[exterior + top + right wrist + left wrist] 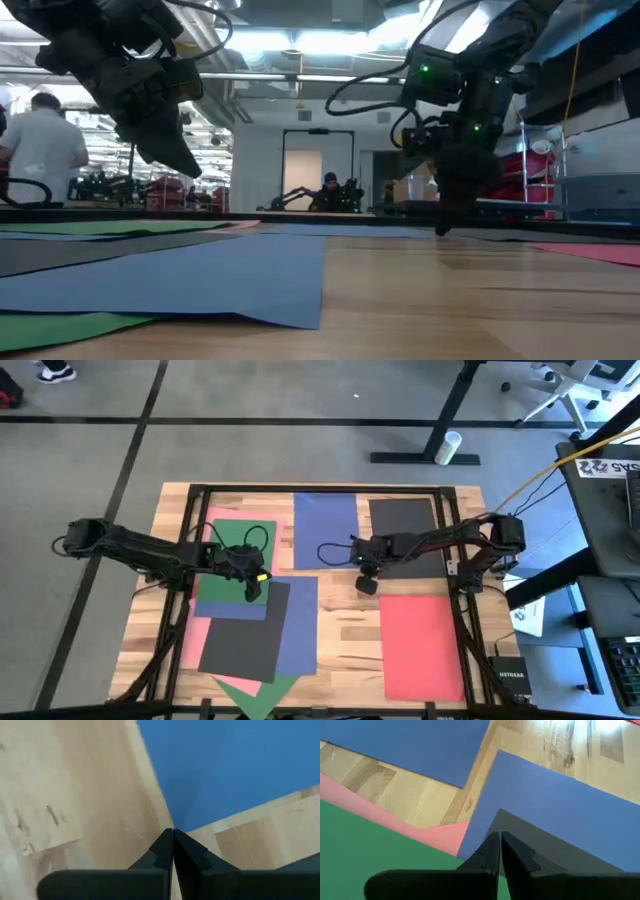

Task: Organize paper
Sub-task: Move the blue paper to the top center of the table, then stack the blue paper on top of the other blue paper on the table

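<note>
Reaching in from the left edge of the wooden table [345,630], the left gripper [256,588] hangs over the pile of overlapping paper on the table's left half, its two fingers [492,852] pressed together with nothing visible between them. Its wrist view shows the fingertips right over the corner of a black sheet [245,628], which lies on a blue sheet [298,628]; beside these lie a pink sheet [192,642] and a green sheet [232,550], the green one partly under the arm. Another green sheet [255,692] pokes out from under the pile at the table's near edge. The right gripper [367,584] comes in from the right and sits near the table's middle, by the near right corner of a second blue sheet [325,530] that lies flat at the far side. Its fingers [167,847] are also closed tight and hold nothing, with the tips just at that blue corner where the bare wood begins. To the right of this blue sheet, a second black sheet [402,525] lies flat at the far side, partly under the right arm, and a red sheet [420,645] lies apart on the near right part of the table. Viewed from table height, the left gripper hangs clear of the sheets, while the right gripper's tip is down close to the tabletop.
</note>
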Controlling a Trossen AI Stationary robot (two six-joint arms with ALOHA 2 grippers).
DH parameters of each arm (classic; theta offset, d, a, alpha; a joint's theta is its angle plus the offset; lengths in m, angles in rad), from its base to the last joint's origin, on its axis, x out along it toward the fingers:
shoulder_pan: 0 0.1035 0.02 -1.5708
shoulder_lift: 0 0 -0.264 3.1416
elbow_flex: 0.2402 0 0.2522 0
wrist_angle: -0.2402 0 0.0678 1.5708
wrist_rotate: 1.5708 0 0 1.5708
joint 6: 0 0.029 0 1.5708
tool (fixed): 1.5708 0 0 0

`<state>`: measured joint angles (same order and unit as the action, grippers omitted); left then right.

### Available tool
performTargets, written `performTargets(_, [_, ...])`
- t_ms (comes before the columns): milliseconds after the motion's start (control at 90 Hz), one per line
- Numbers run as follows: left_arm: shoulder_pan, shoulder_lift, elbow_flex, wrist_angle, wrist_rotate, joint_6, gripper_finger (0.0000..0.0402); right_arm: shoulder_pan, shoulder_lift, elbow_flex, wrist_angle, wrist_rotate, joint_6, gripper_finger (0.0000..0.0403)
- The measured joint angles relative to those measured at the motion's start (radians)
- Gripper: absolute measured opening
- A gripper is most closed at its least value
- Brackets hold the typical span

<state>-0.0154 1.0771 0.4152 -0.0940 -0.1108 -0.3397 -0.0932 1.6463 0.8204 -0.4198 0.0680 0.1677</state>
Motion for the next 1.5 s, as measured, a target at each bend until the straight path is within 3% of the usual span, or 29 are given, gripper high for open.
performTargets(622, [0.000,0.000,0.000,0.000,0.000,-0.001,0.0000,0.155,0.000,0.002,0.149,-0.001,0.016,0.0000])
performTargets(1500, [0.000,0.000,0.000,0.000,0.000,0.004,0.0000,0.160,0.000,0.002,0.235,-0.035,0.043,0.0000])
